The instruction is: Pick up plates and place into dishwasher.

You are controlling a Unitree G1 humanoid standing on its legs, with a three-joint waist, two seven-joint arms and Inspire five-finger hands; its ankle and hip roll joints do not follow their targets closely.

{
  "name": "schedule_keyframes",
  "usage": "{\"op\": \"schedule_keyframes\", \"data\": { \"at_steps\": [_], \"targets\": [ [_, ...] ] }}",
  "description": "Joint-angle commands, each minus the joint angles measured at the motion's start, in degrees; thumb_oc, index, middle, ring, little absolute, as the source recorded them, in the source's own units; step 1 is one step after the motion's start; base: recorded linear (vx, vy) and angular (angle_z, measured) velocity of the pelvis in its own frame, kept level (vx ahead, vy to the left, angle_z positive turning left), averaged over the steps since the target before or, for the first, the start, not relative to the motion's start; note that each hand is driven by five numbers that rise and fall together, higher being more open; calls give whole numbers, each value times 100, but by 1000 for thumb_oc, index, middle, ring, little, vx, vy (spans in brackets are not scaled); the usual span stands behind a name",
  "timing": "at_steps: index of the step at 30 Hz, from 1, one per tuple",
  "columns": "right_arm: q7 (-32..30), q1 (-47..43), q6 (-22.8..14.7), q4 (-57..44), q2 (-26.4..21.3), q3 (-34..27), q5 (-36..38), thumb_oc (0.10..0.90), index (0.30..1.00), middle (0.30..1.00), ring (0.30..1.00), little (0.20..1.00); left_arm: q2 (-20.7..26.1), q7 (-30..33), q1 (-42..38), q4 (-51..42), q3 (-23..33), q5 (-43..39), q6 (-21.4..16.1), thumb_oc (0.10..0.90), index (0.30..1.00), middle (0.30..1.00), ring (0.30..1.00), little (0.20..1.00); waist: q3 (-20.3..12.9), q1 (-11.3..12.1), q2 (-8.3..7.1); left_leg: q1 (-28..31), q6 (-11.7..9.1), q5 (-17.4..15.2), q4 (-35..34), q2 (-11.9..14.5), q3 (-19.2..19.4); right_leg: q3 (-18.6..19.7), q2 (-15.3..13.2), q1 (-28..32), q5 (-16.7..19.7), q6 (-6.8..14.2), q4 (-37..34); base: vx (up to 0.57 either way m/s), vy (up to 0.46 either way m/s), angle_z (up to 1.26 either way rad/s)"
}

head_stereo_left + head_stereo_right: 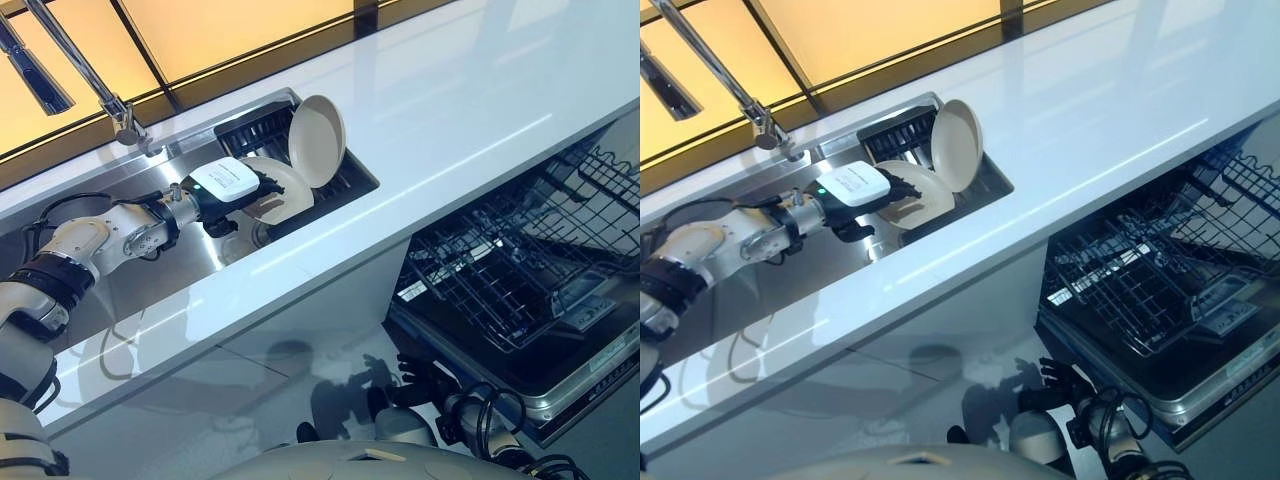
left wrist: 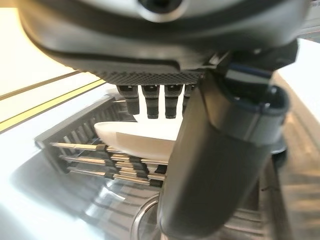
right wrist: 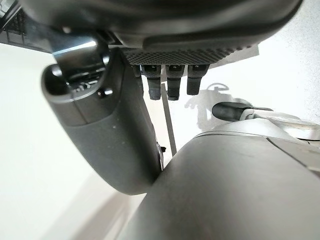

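Plates sat in the sink (image 1: 170,275), at the left of the scene: one tilted plate (image 1: 280,195) low in the dark drying rack (image 1: 255,125), a second plate (image 1: 318,140) standing nearly upright just beside it. The left hand (image 1: 250,190) reached over the tilted plate, its fingers (image 2: 157,102) relaxed and straight above the rim, with nothing pinched. This looked like the reach-to-grasp step; no plate was lifted yet. Next, the hand would need to close on that rim. Further right, the dishwasher rack (image 1: 510,270) stood pulled out and empty below the white counter (image 1: 480,110). The right hand (image 1: 1060,380) hung low, fingers loosely spread, holding nothing.
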Motion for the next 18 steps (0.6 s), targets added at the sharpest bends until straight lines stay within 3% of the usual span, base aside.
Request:
{"op": "schedule_keyframes", "data": {
  "at_steps": [1, 4, 7, 10, 11, 13, 18],
  "targets": [
    [-96, 349, -114, -39, -521, 143, -160, 800, 900, 900, 900, 900, 56, 389, -575, 507, 612, -237, 335, 690, 806, 806, 806, 790, 6, -138, 5, -89, 310, -541, 147, -411, 426, -152, -90, -351, -70, 747, 224, -5, 18, -5],
    [-118, 354, -134, -52, -533, 141, -169, 800, 900, 900, 900, 900, 49, 456, -543, 578, 653, -214, 304, 638, 761, 761, 761, 738, 33, -146, 6, -100, 304, -537, 151, -413, 431, -147, -93, -362, -64, 745, 220, -5, 16, -5],
    [-115, 345, -155, -58, -563, 140, -198, 800, 900, 900, 900, 900, 25, 453, -555, 608, 655, -267, 345, 440, 592, 592, 592, 540, 65, -165, 5, -110, 299, -534, 150, -409, 435, -131, -90, -379, -67, 748, 233, 0, 0, 0],
    [-95, 348, -178, -63, -591, 152, -215, 800, 900, 900, 900, 900, -22, 450, -599, 699, 665, -330, 377, 416, 571, 571, 571, 516, 76, -189, -6, -114, 293, -522, 130, -406, 450, -113, -79, -390, -63, 752, 228, 0, 0, 0],
    [-92, 356, -174, -85, -597, 162, -210, 800, 900, 900, 900, 900, -58, 455, -616, 729, 675, -353, 407, 358, 521, 521, 521, 458, 86, -198, -16, -119, 292, -518, 128, -404, 455, -105, -76, -397, -62, 752, 231, 0, 0, 0],
    [-71, 360, -189, -110, -613, 180, -218, 800, 900, 900, 900, 900, -131, 420, -716, 809, 660, -471, 525, 158, 349, 349, 349, 258, 103, -228, -36, -134, 293, -510, 116, -398, 465, -74, -66, -418, -62, 757, 242, 0, 0, 0],
    [-25, 355, -161, -192, -653, 195, -177, 800, 900, 900, 900, 900, -270, 519, -832, 987, 663, -581, 630, 100, 300, 300, 300, 200, 141, -279, -63, -161, 293, -502, 112, -391, 482, -30, -57, -477, -56, 758, 276, -20, 13, -5]
  ]
}}
